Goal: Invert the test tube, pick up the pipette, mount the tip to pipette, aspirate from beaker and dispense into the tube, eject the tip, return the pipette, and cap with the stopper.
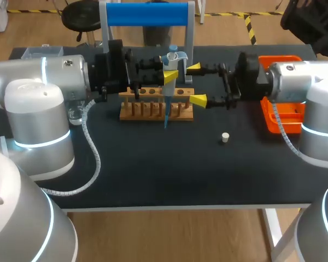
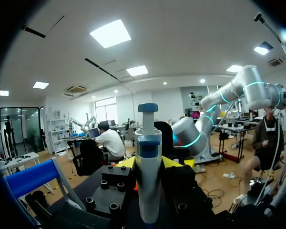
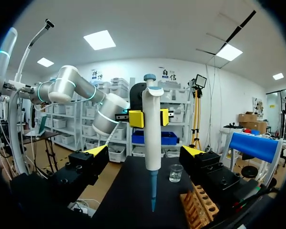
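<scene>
Head view status: pipette held, tip fitted

Left gripper is clamped on the pipette, which hangs upright close by the wooden rack with the blue tip mounted. Whether liquid is drawn cannot be told. Judged remaining: dispensing, ejection, return and capping. The stopper lies on the table, near and right of the rack. Left arm reaches in level. Right gripper faces the pipette, its 2 fingers spread wide and empty.
</scene>
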